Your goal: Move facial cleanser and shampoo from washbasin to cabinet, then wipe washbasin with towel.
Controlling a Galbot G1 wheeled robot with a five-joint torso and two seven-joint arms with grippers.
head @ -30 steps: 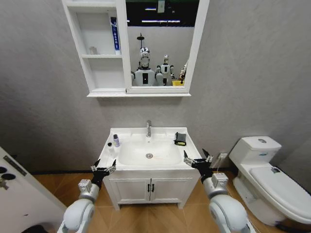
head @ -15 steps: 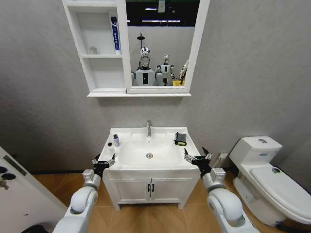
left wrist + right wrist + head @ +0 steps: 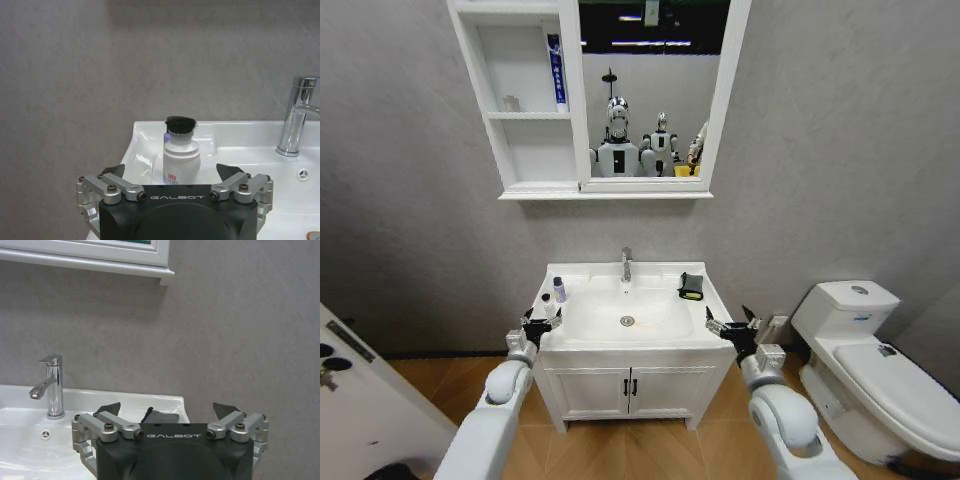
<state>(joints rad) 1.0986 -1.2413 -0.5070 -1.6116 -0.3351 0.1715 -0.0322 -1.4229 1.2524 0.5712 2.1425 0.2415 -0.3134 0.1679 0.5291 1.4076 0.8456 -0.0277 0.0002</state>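
Now the left hand [image 3: 541, 324], spread wide, is hovering at the washbasin's [image 3: 626, 343] front-left corner just short of a bottle [image 3: 181, 157], while the right hand [image 3: 733, 324], likewise spread, is waiting at the front-right corner near the towel [image 3: 691, 286].

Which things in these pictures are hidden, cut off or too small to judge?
- Front bottle, left wrist view: the open left gripper covers its lower part, and the second bottle stands hidden behind it.
- Bottle labels, head view: too small to tell cleanser from shampoo.
- Towel, right wrist view: the open right gripper hides most of it.
- Cabinet, head view: its top compartment is cut by the frame edge.
- Washbasin drain, wrist views: cut by the frame edge in the left one, out of frame in the right one.
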